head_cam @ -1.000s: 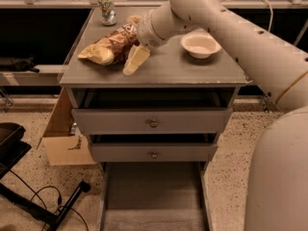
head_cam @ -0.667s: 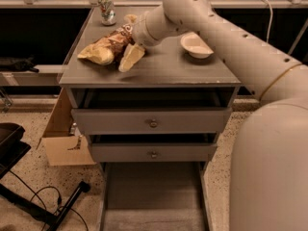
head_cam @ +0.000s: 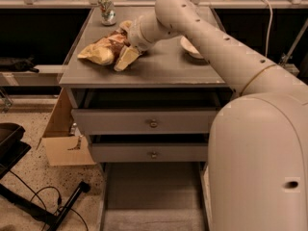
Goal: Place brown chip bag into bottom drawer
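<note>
The hand (head_cam: 124, 57) touches one brown chip bag (head_cam: 102, 52)
The bag lies near the table's (head_cam: 163, 73) 9 o'clock edge; I cannot tell the hand's grip. One bottom drawer (head_cam: 151, 194) is open at 6 o'clock.

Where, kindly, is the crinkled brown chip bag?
The brown chip bag lies left on the grey cabinet top, near the patterned can, gripper at its right end.

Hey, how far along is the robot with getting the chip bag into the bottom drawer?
Done: the bottom drawer stands pulled open. In hand: the gripper is at the brown chip bag, which lies on the cabinet top, not yet lifted. Left: lift it, carry it down, and release it in the drawer.
</note>
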### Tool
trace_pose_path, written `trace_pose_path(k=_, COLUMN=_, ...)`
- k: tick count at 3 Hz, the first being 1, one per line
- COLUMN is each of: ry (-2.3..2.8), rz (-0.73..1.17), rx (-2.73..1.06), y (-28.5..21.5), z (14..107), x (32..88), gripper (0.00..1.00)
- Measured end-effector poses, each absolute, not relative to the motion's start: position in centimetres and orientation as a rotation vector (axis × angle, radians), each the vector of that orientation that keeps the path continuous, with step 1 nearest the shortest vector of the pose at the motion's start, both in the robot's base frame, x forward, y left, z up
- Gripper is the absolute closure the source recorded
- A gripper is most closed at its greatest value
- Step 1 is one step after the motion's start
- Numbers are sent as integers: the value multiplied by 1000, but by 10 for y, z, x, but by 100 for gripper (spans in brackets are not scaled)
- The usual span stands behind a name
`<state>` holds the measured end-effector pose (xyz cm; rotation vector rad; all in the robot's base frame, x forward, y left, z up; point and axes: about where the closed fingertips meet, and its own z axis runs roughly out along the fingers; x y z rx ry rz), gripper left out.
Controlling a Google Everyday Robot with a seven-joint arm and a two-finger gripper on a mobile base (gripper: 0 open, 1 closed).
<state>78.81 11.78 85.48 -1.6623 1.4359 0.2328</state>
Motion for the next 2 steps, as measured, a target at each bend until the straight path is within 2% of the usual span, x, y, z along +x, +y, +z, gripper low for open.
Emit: trace_pose_path(k=2, ry=1437, rz=234, rx=-1663, y=118, z=854, x=788, gripper=64)
